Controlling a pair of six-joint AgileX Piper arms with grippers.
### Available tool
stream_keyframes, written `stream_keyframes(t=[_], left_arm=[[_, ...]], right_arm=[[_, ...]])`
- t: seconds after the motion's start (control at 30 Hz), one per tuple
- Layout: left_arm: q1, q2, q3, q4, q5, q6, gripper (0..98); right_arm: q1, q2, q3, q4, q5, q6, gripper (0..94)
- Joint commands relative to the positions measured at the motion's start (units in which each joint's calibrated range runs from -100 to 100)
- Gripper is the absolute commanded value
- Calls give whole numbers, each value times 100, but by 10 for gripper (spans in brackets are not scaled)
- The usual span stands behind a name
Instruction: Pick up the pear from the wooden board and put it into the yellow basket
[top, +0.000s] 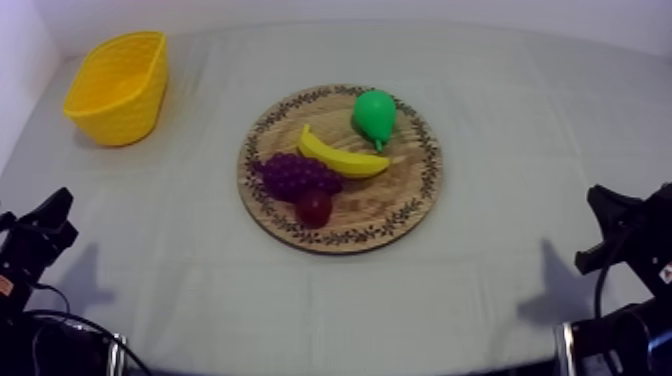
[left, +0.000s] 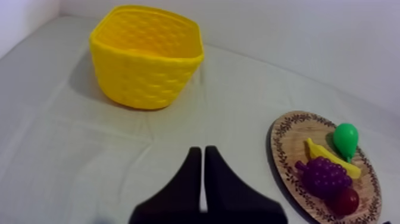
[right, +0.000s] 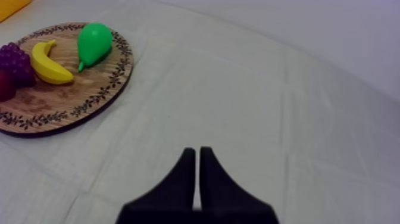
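A green pear lies on the far right part of the round wooden board in the middle of the table; it also shows as the pear and the pear in the wrist views. The yellow basket stands at the far left, open side up, seen closer as the basket. My left gripper is raised at the left edge and my right gripper at the right edge, both far from the board. The left gripper and right gripper each lie shut as a narrow wedge, holding nothing.
On the board beside the pear lie a banana, a bunch of purple grapes and a small red fruit. Bare cloth stretches between the board and the basket, and between the board and each arm.
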Motion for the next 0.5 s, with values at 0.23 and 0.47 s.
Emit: stream_keyframes(t=[0.23, 0.47], left_arm=[[422, 0, -27, 266, 36, -237, 0], [779, 5, -217, 1426, 273, -1369, 0]], right_arm=[[-3, -4, 0, -1, 1, 0, 4], [-3, -4, 0, -1, 1, 0, 4]])
